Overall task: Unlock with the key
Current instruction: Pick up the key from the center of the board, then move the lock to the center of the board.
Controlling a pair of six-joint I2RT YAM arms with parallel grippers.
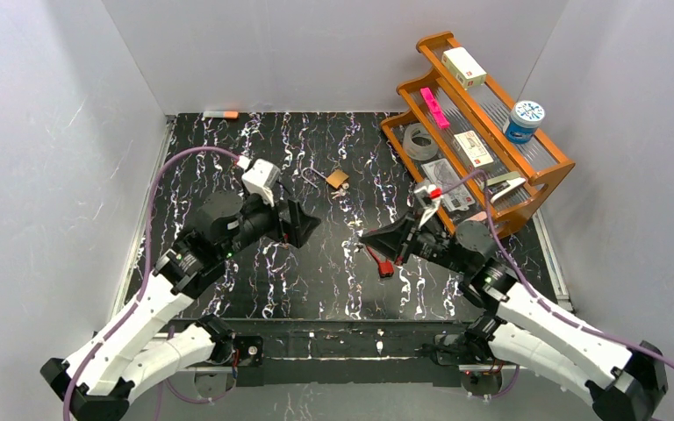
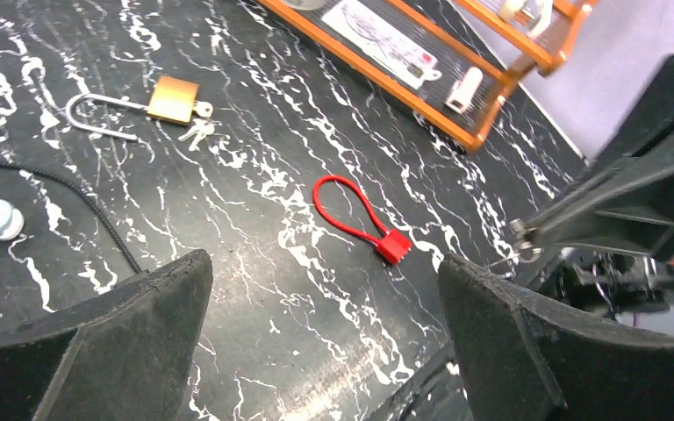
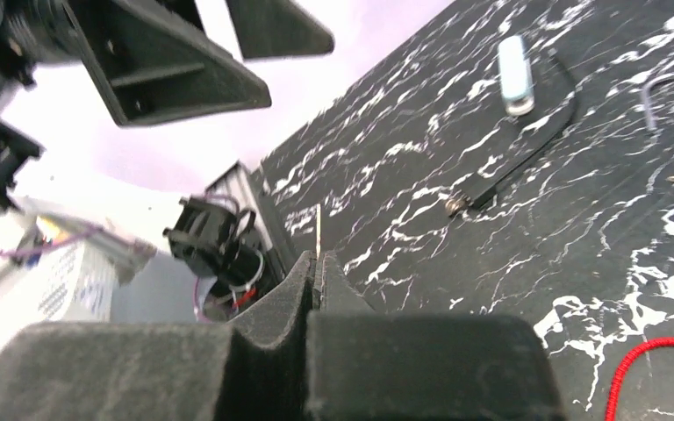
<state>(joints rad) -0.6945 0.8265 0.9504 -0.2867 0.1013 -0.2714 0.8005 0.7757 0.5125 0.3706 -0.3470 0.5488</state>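
Note:
A brass padlock with a long open-looking shackle lies at the table's far middle; in the left wrist view a bunch of small keys lies beside it. A red cable lock lies near the middle, also in the left wrist view. My right gripper is shut on a thin key that sticks out edge-on past its tips, high above the table. My left gripper is open and empty, facing the right gripper.
An orange wooden rack with boxes, tape and a blue tub stands at the back right, close behind the right arm. A pale blue and white object beside a black cable lies on the marbled table near the padlock.

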